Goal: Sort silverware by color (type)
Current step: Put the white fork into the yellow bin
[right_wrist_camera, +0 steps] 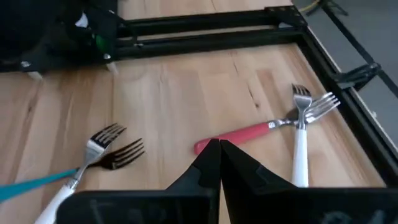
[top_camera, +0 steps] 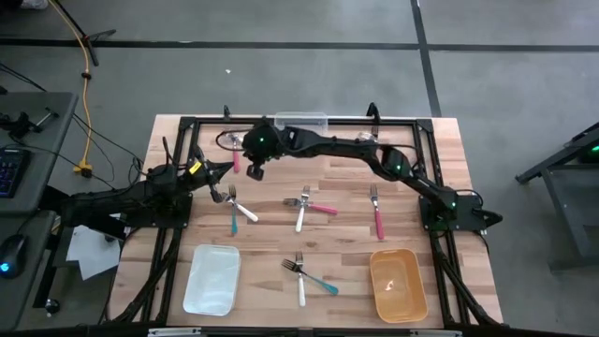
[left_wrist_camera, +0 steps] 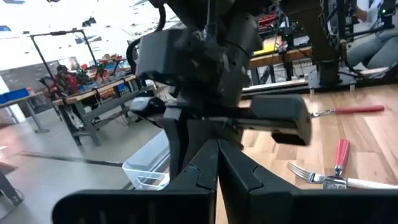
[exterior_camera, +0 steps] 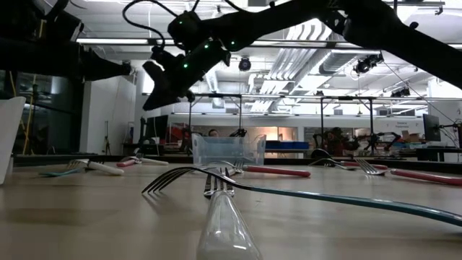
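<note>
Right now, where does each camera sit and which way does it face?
High: above the table, facing straight down; shows both arms, left gripper and right gripper.
Low: at table height, facing level across forks into the room; an arm crosses overhead.
Left wrist: on the left arm, facing the right arm and clear bin; own shut fingers show.
Right wrist: on the right arm, facing down at a pink-handled fork; own shut fingers show.
Shared: high and right wrist both show that fork.
</note>
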{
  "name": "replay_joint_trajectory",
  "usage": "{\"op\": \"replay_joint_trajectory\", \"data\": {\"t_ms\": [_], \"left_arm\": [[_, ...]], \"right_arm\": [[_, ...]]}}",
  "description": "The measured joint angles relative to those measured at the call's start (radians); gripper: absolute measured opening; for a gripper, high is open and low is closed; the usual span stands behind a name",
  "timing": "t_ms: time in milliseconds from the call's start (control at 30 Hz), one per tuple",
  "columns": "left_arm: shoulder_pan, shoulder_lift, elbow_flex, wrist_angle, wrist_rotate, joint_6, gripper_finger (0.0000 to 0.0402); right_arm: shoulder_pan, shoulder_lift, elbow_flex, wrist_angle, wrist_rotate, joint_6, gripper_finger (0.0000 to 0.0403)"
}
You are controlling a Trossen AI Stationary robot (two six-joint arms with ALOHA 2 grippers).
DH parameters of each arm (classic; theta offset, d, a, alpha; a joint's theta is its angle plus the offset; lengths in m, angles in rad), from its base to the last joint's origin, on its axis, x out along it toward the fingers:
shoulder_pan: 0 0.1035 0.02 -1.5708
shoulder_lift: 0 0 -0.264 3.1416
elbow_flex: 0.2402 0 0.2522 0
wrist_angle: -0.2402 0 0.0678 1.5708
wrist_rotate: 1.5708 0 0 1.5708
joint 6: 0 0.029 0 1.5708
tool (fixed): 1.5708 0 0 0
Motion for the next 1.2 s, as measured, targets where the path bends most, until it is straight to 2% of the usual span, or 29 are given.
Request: {"op": "replay_joint_trajectory", "data": {"t_ms": [367,467,600,700,833,1033,1200], "left_arm": [[0.001,0.000,0.000,0.000,0.010,-0.002,0.0000],[0.001,0.000,0.000,0.000,0.010,-0.003,0.0000],[0.001,0.000,0.000,0.000,0.011,-0.021,0.0000],[0.001,0.000,0.000,-0.002,0.014,-0.032,0.0000],[0.001,0.000,0.000,-0.005,0.015,-0.039,0.0000],[0.001,0.000,0.000,0.001,0.018,-0.039,0.0000],[0.001,0.000,0.000,0.001,0.018,-0.036,0.0000]], "right_arm": [[0.010,0.090,0.000,0.058,-0.041,0.029,0.0000],[0.014,0.094,0.000,0.078,-0.019,0.034,0.0000],[0.018,0.082,-0.111,0.207,0.007,0.051,0.0000],[0.020,0.079,-0.213,0.336,-0.006,0.084,0.0000],[0.033,0.067,-0.283,0.443,-0.027,0.114,0.0000],[0.044,-0.022,-0.345,0.383,-0.015,0.093,0.0000],[0.044,-0.122,-0.501,0.417,0.025,0.079,0.0000]]}}
